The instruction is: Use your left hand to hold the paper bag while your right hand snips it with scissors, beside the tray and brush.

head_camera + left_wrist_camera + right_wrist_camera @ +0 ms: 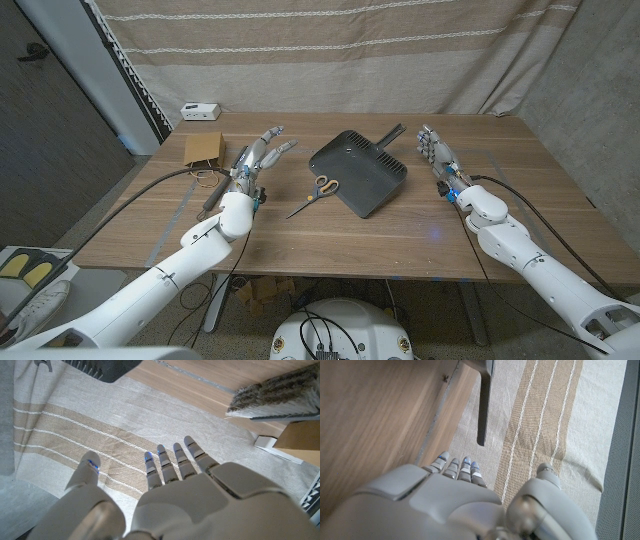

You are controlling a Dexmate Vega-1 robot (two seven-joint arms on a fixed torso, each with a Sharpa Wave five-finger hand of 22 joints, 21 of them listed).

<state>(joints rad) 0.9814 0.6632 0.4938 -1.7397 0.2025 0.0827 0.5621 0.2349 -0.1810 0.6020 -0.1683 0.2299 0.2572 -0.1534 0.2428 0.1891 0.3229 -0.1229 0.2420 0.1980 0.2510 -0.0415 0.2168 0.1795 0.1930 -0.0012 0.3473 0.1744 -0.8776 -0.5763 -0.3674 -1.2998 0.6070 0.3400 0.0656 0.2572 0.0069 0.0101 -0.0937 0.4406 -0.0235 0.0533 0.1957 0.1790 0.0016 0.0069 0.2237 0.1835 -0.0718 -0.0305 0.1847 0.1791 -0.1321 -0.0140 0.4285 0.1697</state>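
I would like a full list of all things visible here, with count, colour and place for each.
paper bag: 1, brown, far left of table
brush: 1, grey bristles, beside the bag
scissors: 1, tan handles, at the tray's left edge
tray: 1, dark grey, table centre
small box: 1, white, far left corner
curtain: 1, beige striped, behind table
left hand: open, left of scissors
right hand: open, right of tray
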